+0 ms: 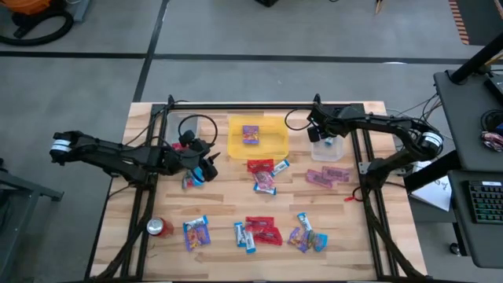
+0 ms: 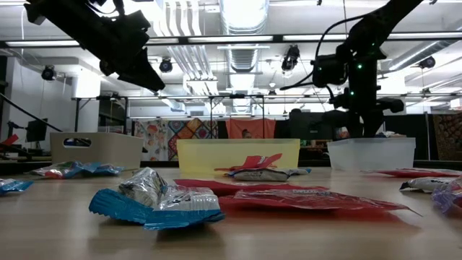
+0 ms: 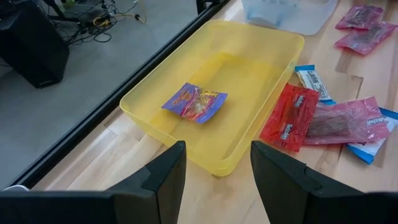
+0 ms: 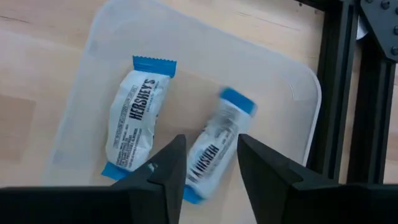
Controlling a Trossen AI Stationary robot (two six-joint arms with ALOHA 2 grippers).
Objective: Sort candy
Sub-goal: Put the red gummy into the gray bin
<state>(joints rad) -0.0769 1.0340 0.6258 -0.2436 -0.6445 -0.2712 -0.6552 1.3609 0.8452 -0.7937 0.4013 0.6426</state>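
With sorting barely begun — two blue-and-white bars in the clear bin, one purple packet in the yellow tray — most candy lay loose; the right gripper hung parted and empty over the bin; the left gripper, open, faced the tray.

a yellow tray holds one purple candy. more candies lie on the wooden table. the right gripper is maybe over a clear tub.

Wooden counter with black frame rails. Red soda can at near-left corner. Keyboard on side desk; black cables near back edge.
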